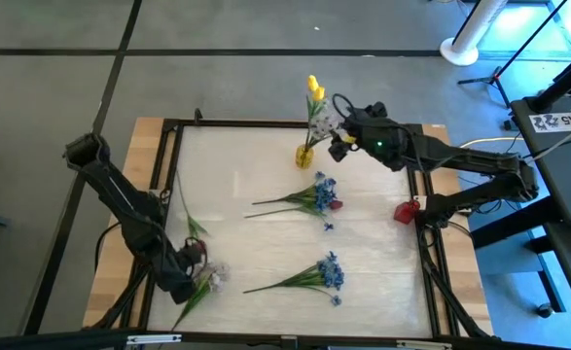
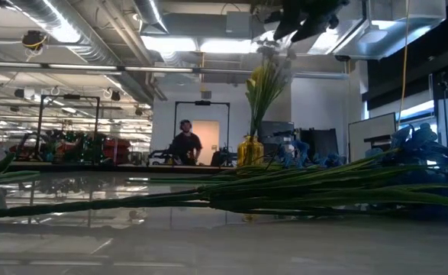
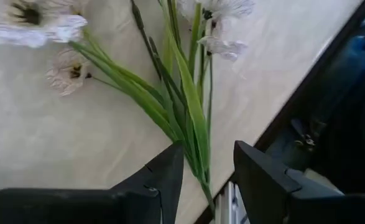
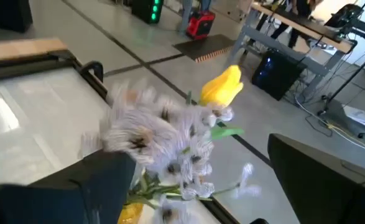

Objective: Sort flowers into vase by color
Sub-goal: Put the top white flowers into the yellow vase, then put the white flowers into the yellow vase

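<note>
A yellow vase (image 1: 304, 155) stands at the table's far side, holding yellow tulips (image 1: 314, 90) and a white sprig (image 4: 157, 137). My right gripper (image 1: 337, 126) hangs open just right of those blooms, its fingers wide on either side of them and touching nothing. Another white sprig (image 1: 207, 279) lies flat at the near left corner. My left gripper (image 3: 208, 168) points down over it, open, one finger on each side of its green stems (image 3: 194, 124). Two blue clusters (image 1: 316, 197) (image 1: 326, 273) lie mid-table, and a dark red bud (image 1: 336, 205) rests against the farther one.
A black frame (image 1: 173, 156) rims the white table top, close beside my left gripper. A loose green stem (image 1: 183, 209) lies along the left side. A small red object (image 1: 407, 211) sits at the right rim. In the low view, the stems of the blue clusters (image 2: 323, 191) stretch across the foreground.
</note>
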Robot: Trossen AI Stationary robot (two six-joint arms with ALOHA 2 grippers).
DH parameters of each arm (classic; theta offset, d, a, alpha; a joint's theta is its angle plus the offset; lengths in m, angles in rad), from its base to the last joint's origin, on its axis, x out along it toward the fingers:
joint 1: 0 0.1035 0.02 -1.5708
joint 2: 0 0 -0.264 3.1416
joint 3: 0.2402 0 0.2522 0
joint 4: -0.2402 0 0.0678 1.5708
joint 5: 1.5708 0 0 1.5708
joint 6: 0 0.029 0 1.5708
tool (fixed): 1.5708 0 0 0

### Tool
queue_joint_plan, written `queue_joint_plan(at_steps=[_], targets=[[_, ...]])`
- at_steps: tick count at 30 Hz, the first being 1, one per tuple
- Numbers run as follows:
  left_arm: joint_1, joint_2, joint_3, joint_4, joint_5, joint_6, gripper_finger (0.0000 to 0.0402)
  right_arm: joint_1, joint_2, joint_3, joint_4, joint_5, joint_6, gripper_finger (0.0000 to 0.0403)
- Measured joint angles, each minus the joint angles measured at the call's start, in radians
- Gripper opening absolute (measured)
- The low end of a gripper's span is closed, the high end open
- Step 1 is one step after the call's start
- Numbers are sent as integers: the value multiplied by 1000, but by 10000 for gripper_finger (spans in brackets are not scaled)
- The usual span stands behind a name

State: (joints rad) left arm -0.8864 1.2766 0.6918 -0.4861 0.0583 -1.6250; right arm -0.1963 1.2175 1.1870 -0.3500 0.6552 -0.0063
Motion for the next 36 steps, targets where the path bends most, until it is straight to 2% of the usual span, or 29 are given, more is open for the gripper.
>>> queue_joint_plan(at_steps=[6, 13, 18, 22, 23, 27, 33, 36], targets=[[-8, 107, 0, 82, -4, 5, 137, 4, -5, 0, -2, -3, -2, 358], [-7, 224, 0, 107, -43, 40, 134, 98, -5, 0, -2, -18, -1, 358], [5, 306, 9, 191, -57, 125, 90, 231, -5, 0, -7, 25, -3, 358], [53, 305, 53, 193, -190, 300, 19, 348, -23, 0, -28, 33, -6, 358], [76, 295, 66, 185, -218, 352, 12, 374, -27, 0, -46, 34, -6, 358], [200, 226, 101, 178, -258, 588, 11, 469, -37, 0, -106, 81, 33, 358], [407, 107, 103, 204, -291, 960, 5, 631, -124, 1, -240, 371, 162, 358], [507, 74, 103, 314, -276, 1159, 7, 656, -170, 0, -368, 370, 292, 358]])
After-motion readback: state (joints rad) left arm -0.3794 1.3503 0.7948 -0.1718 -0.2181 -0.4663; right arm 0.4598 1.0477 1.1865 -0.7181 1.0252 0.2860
